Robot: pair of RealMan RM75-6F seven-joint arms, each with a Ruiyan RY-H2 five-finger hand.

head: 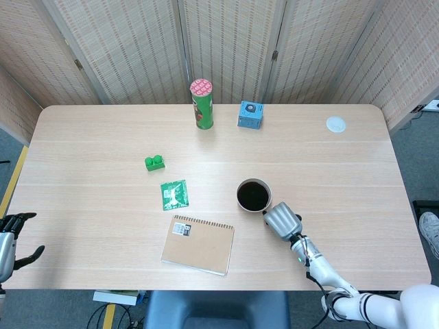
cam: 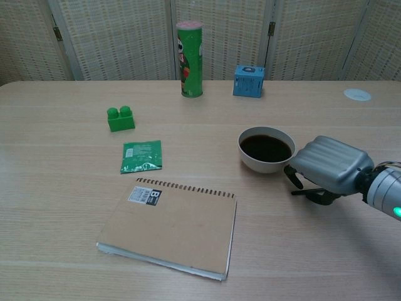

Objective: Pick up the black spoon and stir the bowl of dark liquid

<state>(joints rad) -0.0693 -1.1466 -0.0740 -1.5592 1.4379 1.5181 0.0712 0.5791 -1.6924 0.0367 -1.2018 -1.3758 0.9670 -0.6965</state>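
Black spoon (cam: 304, 192) mostly hidden under right hand (cam: 328, 164).

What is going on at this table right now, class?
The robot's right hand is lowered beside the white bowl of dark liquid, with its fingers curled over a thin black spoon lying on the wooden table. Whether it actually grips the spoon cannot be told. The spoon is not in the bowl yet. The left hand idles at the table's near left edge, holding nothing.
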